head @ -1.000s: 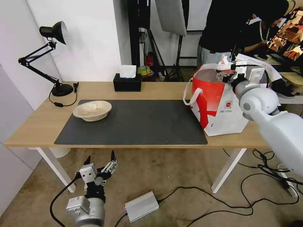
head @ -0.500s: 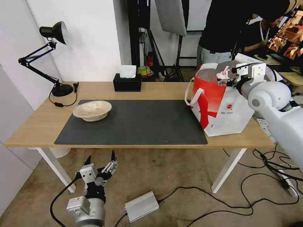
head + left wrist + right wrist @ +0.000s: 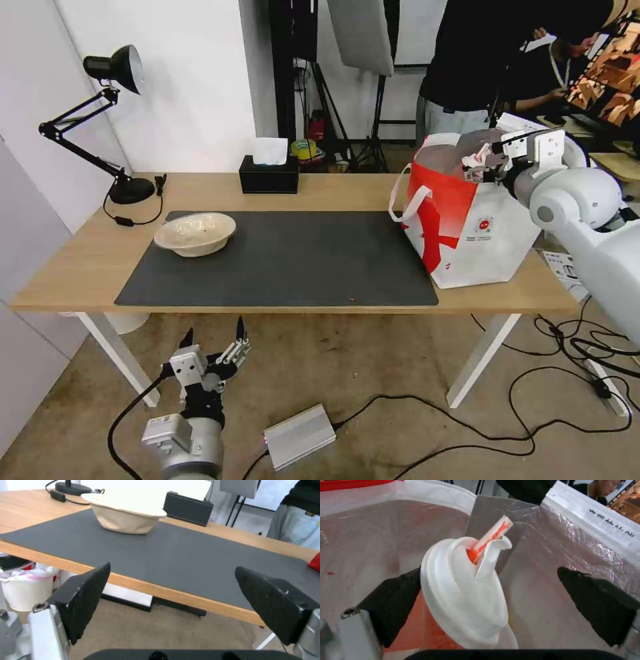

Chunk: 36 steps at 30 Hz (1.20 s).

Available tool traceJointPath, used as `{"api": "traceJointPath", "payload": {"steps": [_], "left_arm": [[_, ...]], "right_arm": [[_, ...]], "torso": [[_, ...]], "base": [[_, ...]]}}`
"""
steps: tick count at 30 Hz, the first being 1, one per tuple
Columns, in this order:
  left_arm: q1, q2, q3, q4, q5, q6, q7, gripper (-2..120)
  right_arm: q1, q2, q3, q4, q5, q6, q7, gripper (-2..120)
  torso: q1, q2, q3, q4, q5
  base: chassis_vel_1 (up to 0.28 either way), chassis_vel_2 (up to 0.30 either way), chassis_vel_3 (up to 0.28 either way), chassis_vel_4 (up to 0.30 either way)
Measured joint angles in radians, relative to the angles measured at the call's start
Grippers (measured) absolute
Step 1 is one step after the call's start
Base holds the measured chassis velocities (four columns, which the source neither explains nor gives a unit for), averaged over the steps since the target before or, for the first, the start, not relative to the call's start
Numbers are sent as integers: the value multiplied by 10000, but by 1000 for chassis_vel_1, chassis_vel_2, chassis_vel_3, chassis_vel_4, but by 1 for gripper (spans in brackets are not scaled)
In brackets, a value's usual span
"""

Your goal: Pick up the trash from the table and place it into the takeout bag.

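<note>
The takeout bag [image 3: 467, 227] stands at the right end of the table [image 3: 320, 193], its foil lining [image 3: 553, 542] showing. My right gripper [image 3: 485, 163] reaches into the bag's mouth, open, fingers wide apart [image 3: 490, 571]. The red drink cup with its white lid [image 3: 466, 592] is inside the bag and leans against one finger [image 3: 391, 597]; the other finger is clear of it. A shallow beige bowl [image 3: 195, 233] sits on the left of the dark mat [image 3: 300, 257]. My left gripper [image 3: 212, 343] is held open in front of the table's front edge, facing the bowl [image 3: 125, 512].
A black desk lamp [image 3: 113, 73] stands at the back left and a black tissue box [image 3: 269, 175] at the back middle. Cables and a silver box [image 3: 299, 437] lie on the floor. A person stands behind the bag.
My right gripper has opened wider, letting go of the cup, and drifted right. The bag has shifted slightly. The left arm has not moved.
</note>
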Motion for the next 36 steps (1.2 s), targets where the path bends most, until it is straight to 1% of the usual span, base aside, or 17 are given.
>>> {"api": "traceJointPath", "payload": {"steps": [13,31,33,35,36], "left_arm": [[-12,-2,0,17,-6,-4,-5,100],[-5,-4,6,-7,-11,-18,-9,100],[3,-4,1,-16,-13,-22,-10,100],[9,-4,-1,-25,-14,-23,-10,100],[9,-4,-1,-25,-14,-23,-10,100]], "right_arm": [[311,-28,-213,-157,-30,23,-312,100],[289,30,-129,-80,-29,46,-268,100],[204,104,29,-26,79,256,-220,100],[116,153,75,-13,198,839,-157,100],[116,153,75,-13,198,839,-157,100]], "torso": [[0,-2,0,0,0],[0,-2,0,0,0],[0,-1,0,0,0],[0,-1,0,0,-1],[0,-1,0,0,-1]], "base": [[0,0,0,0],[0,0,0,0],[0,0,0,0],[0,0,0,0],[0,0,0,0]]}}
